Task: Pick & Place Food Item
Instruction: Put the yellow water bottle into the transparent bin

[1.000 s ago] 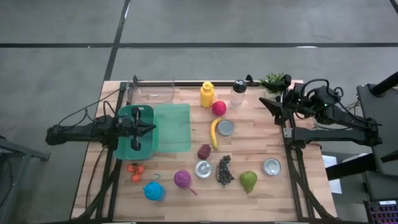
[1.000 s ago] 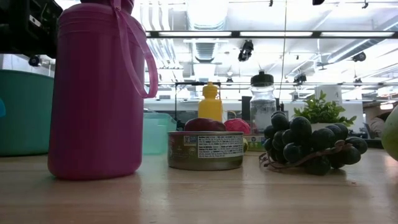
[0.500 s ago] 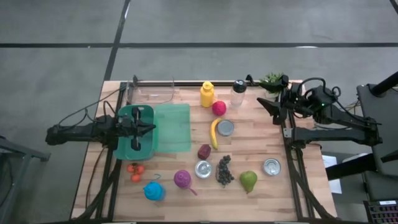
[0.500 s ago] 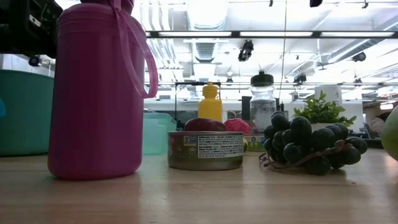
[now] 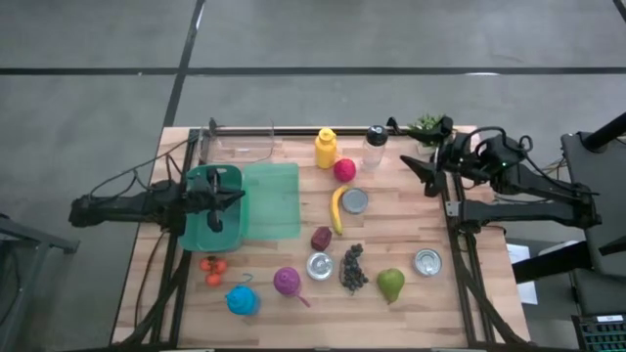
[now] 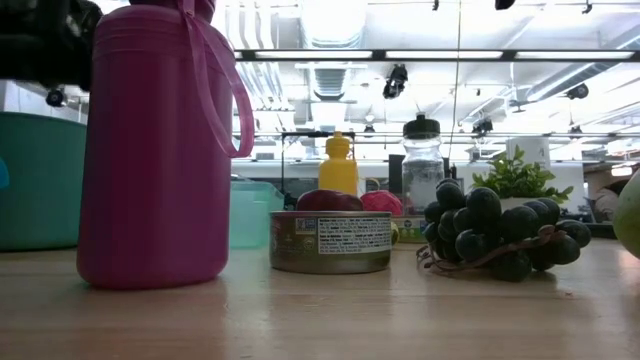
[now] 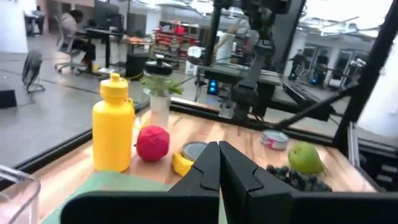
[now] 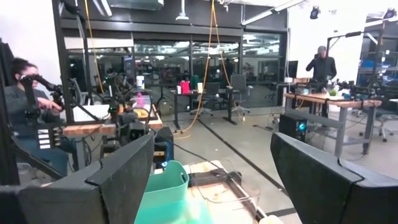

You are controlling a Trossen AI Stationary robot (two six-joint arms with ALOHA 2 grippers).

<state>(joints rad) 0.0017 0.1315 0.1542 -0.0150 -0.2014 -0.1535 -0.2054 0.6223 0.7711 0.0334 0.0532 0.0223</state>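
The food lies across the wooden table: a banana [image 5: 337, 209], a dark plum [image 5: 321, 238], grapes [image 5: 352, 267], a green pear [image 5: 391, 285], small tomatoes [image 5: 212, 270] and a red ball-shaped fruit [image 5: 343, 169]. My left gripper [image 5: 241, 196] is shut and points level over the teal basin [image 5: 201, 227] at the table's left. In its wrist view the shut gripper [image 7: 219, 148] points toward the fruit [image 7: 153, 143] and the pear [image 7: 305, 158]. My right gripper [image 5: 419, 174] hangs open, high over the table's far right corner, and in its wrist view [image 8: 212, 144] nothing is between its fingers.
A green mat [image 5: 272, 200] lies beside the basin. A yellow bottle [image 5: 325, 149], a clear bottle [image 5: 374, 147], a clear box [image 5: 241, 142] and a plant [image 5: 428, 124] line the far edge. Three cans [image 5: 320, 265], a pink bottle [image 5: 287, 282] and a blue object [image 5: 242, 299] stand among the food.
My left gripper has rolled a little about its own pointing line while staying over the basin. Nothing on the table has moved.
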